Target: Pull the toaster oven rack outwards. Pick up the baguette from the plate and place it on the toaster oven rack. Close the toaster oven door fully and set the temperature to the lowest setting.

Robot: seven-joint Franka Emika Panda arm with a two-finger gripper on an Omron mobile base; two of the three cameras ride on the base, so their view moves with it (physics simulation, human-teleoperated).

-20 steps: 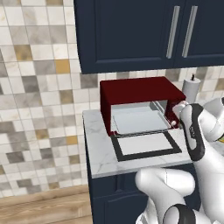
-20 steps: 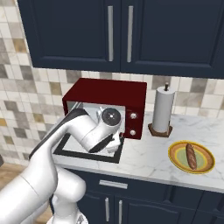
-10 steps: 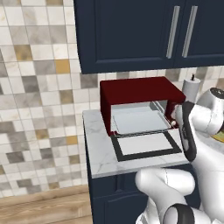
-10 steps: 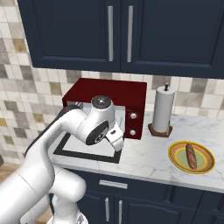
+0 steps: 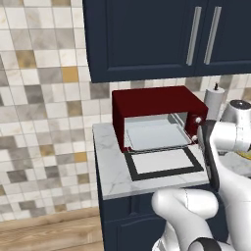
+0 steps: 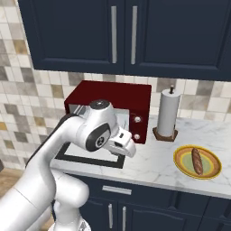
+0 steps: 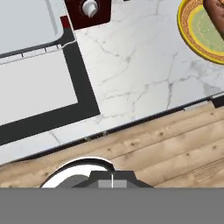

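Note:
The dark red toaster oven (image 5: pixel 157 104) stands on the counter with its black-framed door (image 5: pixel 164 164) lying open and flat. The pale grey rack (image 5: pixel 154 136) juts out of the cavity over the door. The golden-brown baguette (image 6: pixel 196 160) lies on the yellow-orange plate (image 6: pixel 208 168) at the right of the counter. My gripper (image 6: pixel 126 149) hovers over the door's right front corner, left of the plate and holding nothing; its jaws are visible. The hand view looks down on the door glass (image 7: pixel 35 92), the rack (image 7: pixel 26 22), a white knob (image 7: pixel 90 7) and the plate's rim (image 7: pixel 188 33).
A paper towel roll (image 6: pixel 166 115) on a wooden stand is right of the oven, behind the plate. Bare marble counter (image 7: pixel 140 74) lies between door and plate. Dark blue cabinets (image 6: pixel 122 31) hang overhead. The wooden floor (image 7: pixel 175 144) is below the counter edge.
My hand has drawn back from the oven front and swung right, toward the door's right front corner. The rack stays pulled out and the door stays open.

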